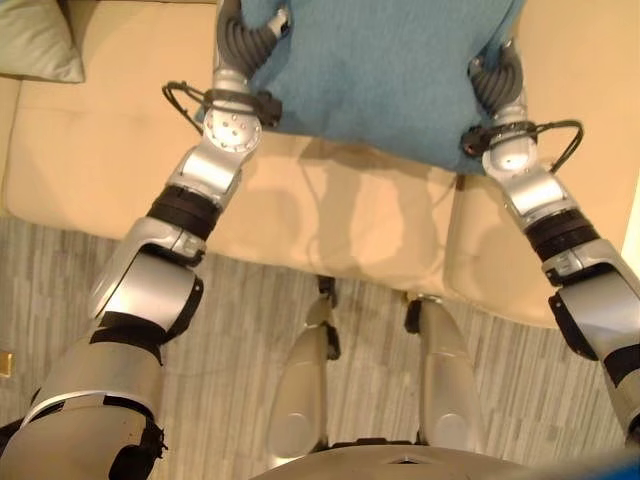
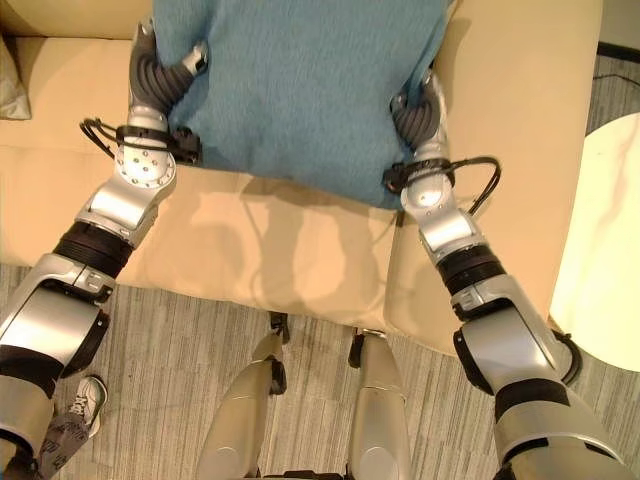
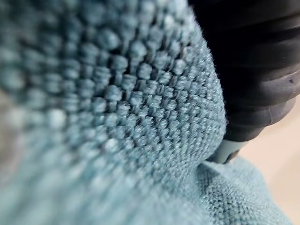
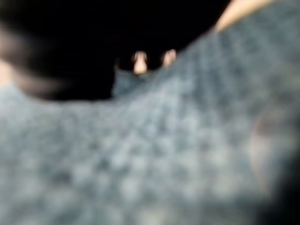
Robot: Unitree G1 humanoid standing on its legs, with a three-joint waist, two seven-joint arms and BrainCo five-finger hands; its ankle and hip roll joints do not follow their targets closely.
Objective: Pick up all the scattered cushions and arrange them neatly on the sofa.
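Cushion (image 2: 300, 90) is held above sofa (image 2: 300, 250), lower corners in both hands.

Item: large square teal-blue knitted cushion (image 2: 300, 90), bobbled weave, plump. It was held over the seat of the cream-beige upholstered sofa (image 2: 300, 250), lower edge hanging free above the seat cushions. Item: pale grey-green cushion (image 1: 40, 40), lying at the sofa's left end, partly cut off by the frame.
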